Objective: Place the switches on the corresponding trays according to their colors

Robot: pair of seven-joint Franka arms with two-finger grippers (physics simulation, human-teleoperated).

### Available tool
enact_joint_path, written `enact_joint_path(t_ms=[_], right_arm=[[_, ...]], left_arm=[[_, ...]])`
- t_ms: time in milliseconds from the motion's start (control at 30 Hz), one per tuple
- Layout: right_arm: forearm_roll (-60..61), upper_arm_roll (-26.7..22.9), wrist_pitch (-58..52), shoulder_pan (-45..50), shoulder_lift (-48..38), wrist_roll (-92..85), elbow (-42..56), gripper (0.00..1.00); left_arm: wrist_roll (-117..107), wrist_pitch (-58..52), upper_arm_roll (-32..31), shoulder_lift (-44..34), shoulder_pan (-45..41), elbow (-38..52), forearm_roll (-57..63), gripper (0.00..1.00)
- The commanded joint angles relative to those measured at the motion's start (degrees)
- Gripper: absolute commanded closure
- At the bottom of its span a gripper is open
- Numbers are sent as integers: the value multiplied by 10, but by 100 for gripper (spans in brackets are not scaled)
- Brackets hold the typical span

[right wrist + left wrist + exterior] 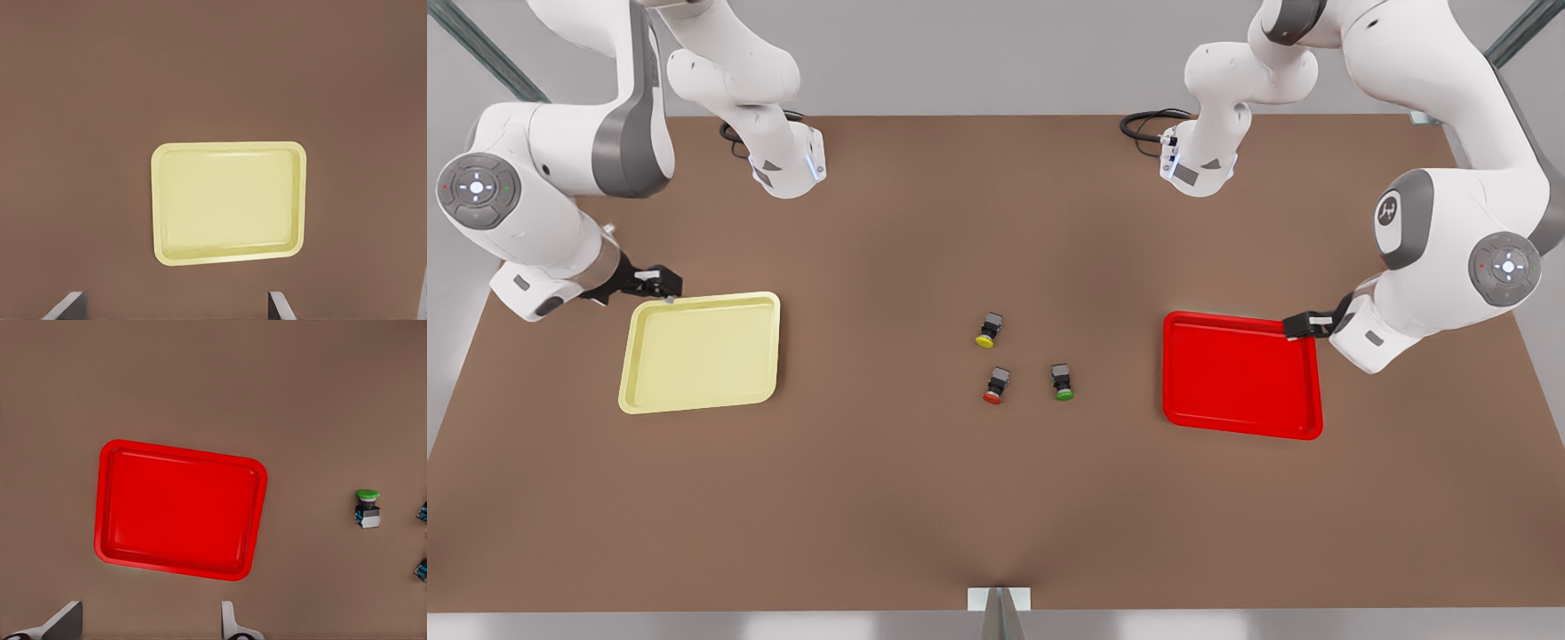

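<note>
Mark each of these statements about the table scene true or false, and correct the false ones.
1. Both trays are empty. True: neither the yellow tray nor the red tray holds a switch.
2. The green-capped switch sits nearer the yellow tray than the red tray. False: it is the switch closest to the red tray.
3. The left gripper is above the red tray's side of the table with its fingers open. True.
4. The right gripper holds the yellow-capped switch. False: it is open and empty; that switch lies on the table.
5. The red-capped switch lies between the trays. True.
</note>
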Motion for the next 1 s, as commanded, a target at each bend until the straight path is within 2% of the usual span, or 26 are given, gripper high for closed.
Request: enact_joint_path(t_ms=[0, 67, 200, 300, 367, 467, 500, 600, 767, 967], right_arm=[[0, 0, 0, 1, 0, 0, 0, 0], [3, 5, -2, 27, 44, 32, 5, 0], [97, 9, 14, 163, 143, 271, 2, 0], [129, 9, 105, 267, 204, 440, -11, 0], [162, 9, 183, 321, 221, 504, -37, 0], [186, 9, 275, 388, 280, 586, -25, 0], [186, 8, 285, 402, 309, 604, 3, 0], [185, 7, 329, 421, 340, 604, 6, 0], [185, 5, 392, 434, 362, 613, -8, 0], [185, -22, 530, 479, 356, 611, -89, 0]], left_arm=[[1, -1, 0, 0, 0, 0, 0, 0], [3, -11, 1, 2, 0, 1, 0, 0], [0, -12, -7, 16, -3, 10, 1, 0], [-15, -12, -36, 24, -8, 10, 2, 0], [-27, -11, -38, 25, -15, 10, 2, 0], [-27, -11, -44, 25, -15, 10, 1, 0], [-27, -11, -43, 24, -12, 10, 0, 0], [-26, -8, -44, 25, -16, 10, 0, 0], [-30, -5, -43, 40, -20, 9, 1, 0], [-81, -6, -47, 75, -79, 10, -5, 0]])
